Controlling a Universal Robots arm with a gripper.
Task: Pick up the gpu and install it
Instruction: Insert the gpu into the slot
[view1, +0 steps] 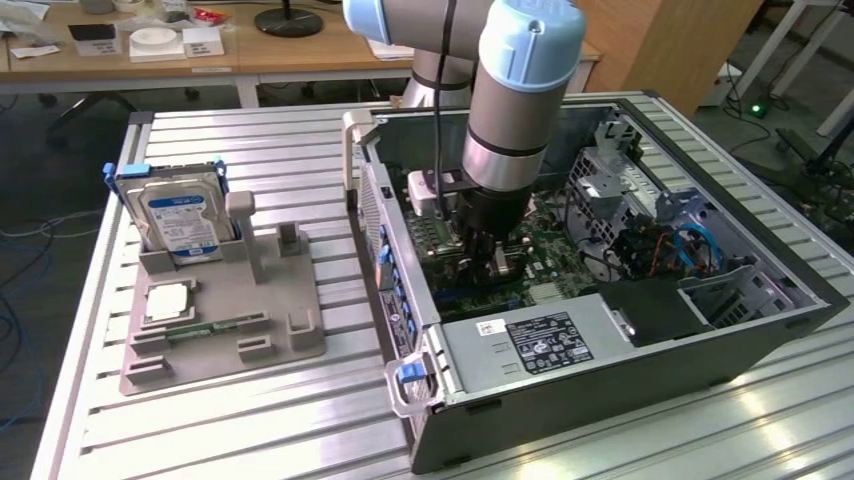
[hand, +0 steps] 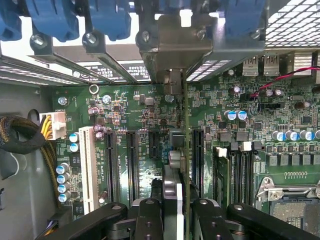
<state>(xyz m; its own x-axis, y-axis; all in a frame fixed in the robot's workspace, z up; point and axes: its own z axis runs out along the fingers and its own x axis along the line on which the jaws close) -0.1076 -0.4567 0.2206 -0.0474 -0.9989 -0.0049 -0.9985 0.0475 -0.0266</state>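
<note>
Table of ribbed aluminium slats carries two things: an open computer case on the exterior view's right and a grey parts tray on the left, with bare slats between them and along the near edge.

Case lies on its side, lid off. Power supply at the near corner bears a black label with white print, too small to read. Motherboard fills the floor; white printing on it is not legible. In the wrist view, black expansion slots run parallel, one long white slot beside them, blue retention clips lined up along the case's rear edge.

Arm reaches straight down into the case, close to the rear wall.

Tray holds a hard drive upright in its cradle, silver with a blue label, text unreadable. A square chip and a green memory stick sit in lower holders; some other tray posts stand unoccupied, open room around them.

Gpu stands on edge over the motherboard, seen edge-on, its metal bracket up against the rear opening among the blue clips, neighbouring slots close on both sides.

Gripper is clamped on the gpu's upper edge, one finger on each face.
</note>
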